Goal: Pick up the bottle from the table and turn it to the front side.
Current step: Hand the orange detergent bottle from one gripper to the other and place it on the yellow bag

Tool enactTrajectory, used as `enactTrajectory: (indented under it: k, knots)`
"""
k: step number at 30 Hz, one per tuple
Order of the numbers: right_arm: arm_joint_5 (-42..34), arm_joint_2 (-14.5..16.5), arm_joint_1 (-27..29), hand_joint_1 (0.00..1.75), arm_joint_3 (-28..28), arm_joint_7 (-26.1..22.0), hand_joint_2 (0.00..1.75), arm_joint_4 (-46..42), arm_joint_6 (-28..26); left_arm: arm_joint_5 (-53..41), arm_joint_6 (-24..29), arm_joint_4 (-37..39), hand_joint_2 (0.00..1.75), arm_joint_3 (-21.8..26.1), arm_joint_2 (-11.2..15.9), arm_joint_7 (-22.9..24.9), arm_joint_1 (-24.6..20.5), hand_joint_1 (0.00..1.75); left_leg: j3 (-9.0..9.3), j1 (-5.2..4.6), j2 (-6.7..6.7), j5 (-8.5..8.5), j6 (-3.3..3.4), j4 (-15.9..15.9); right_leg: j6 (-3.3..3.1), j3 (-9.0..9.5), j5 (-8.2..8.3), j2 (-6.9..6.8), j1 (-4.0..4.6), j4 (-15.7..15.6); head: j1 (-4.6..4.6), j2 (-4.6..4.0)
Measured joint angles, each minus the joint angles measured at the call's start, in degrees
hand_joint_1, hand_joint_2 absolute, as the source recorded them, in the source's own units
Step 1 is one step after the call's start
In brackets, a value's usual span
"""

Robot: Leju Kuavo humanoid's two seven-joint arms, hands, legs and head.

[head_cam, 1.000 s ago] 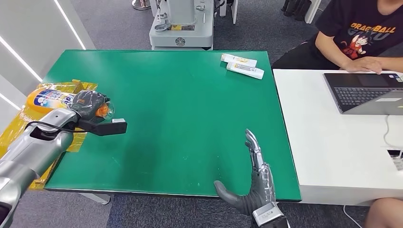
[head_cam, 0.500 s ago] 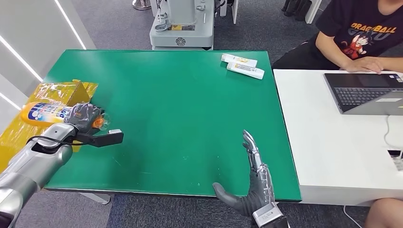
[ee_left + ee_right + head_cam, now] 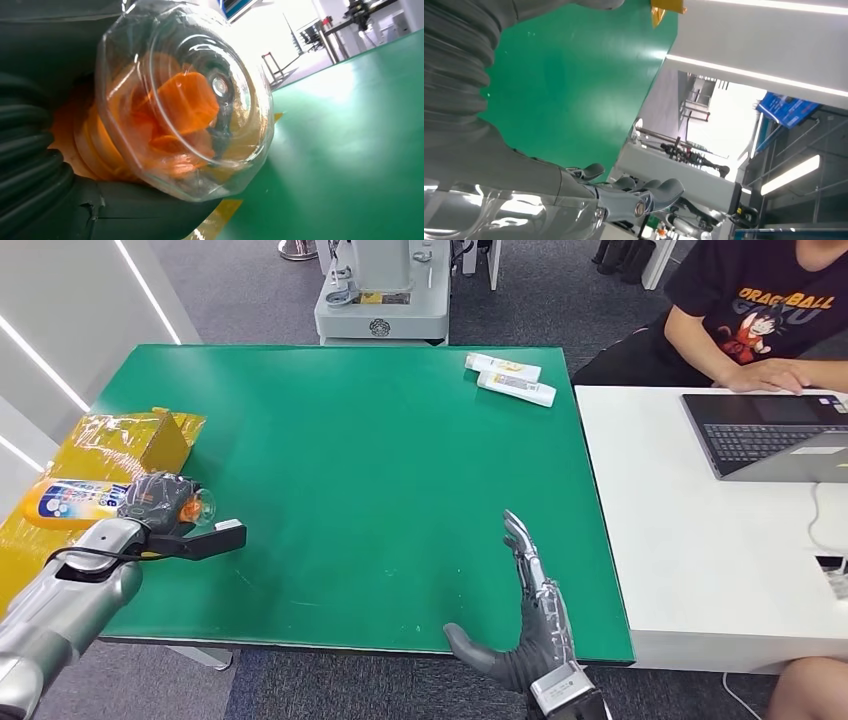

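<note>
Gripping bottle sideways, left hand sits over worktop left edge w/ clear cap facing right; right hand flat, fingers spread, holding nothing, near edge

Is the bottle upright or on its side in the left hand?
On its side: the bottle lies level in the left hand, its clear cap pointing toward the table's middle.
</note>
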Motion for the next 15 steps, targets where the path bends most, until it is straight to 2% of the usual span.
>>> enactTrajectory:
  k: [15]
  knots:
    - [1.0, 0.0, 0.9, 0.0, -0.3, 0.0, 1.75, 0.0, -1.0, -3.5, 0.4, 2.3, 1.75, 3.3, -2.9, -0.1, 1.8, 1.75, 0.0, 0.0, -0.01, -0.01, -0.02, 0.0, -0.02, -0.01, -0.02, -0.01, 0.0, 0.0, 0.01, 0.0]
